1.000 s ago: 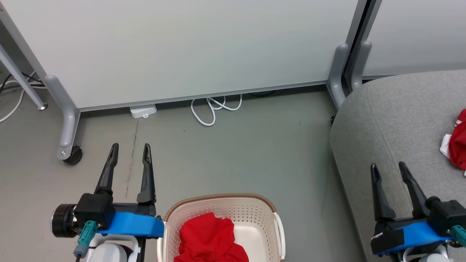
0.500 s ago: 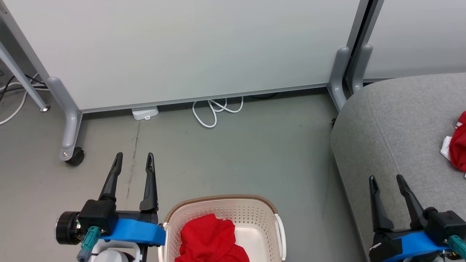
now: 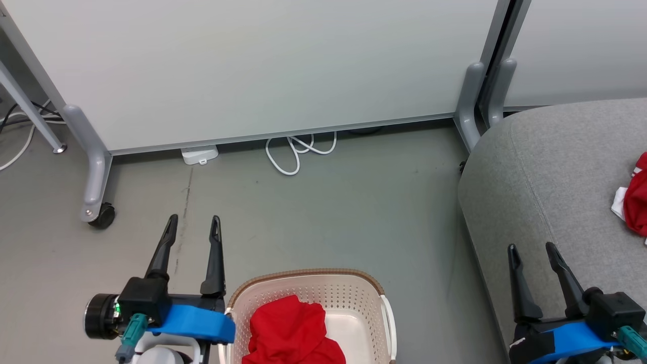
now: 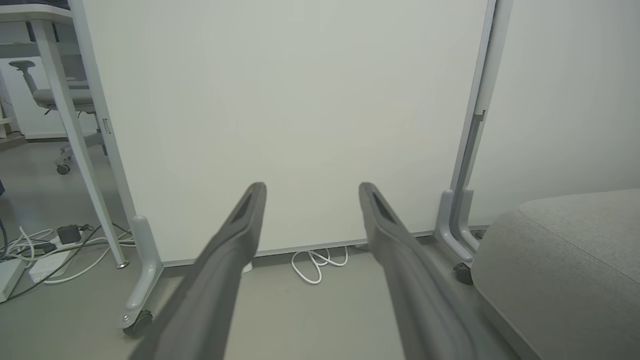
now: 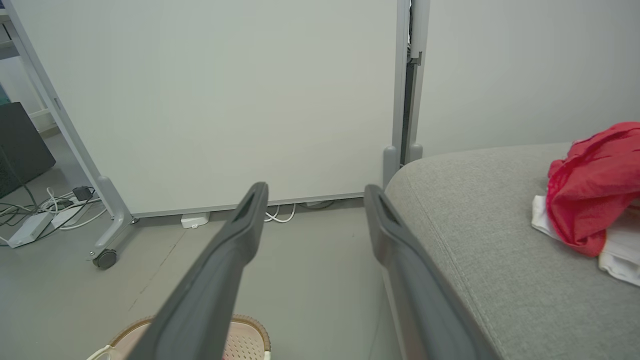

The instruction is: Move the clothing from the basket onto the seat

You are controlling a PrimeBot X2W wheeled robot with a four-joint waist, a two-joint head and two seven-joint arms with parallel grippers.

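Note:
A red piece of clothing (image 3: 293, 331) lies bunched in the cream basket (image 3: 371, 303) at the bottom middle of the head view. Just left of the basket, over the floor, my left gripper (image 3: 194, 227) is open and empty. Another red garment with white trim (image 3: 634, 199) rests on the grey seat (image 3: 551, 167) at the right edge; in the right wrist view this garment (image 5: 590, 187) lies on the seat (image 5: 480, 235). My right gripper (image 3: 530, 248) hangs open and empty over the seat's near part. The basket rim (image 5: 250, 332) peeks in at the right wrist view's bottom.
A white partition panel (image 3: 252, 65) on grey castor legs (image 3: 96, 177) stands behind the floor area. White cable loops (image 3: 298, 149) and a small white box (image 3: 198, 154) lie at its foot. More cables and a power strip (image 4: 35, 250) sit far left.
Both grippers have drawn back toward the bottom of the head view, the left one also sliding slightly right. Both stay open and empty. The clothing has not moved.

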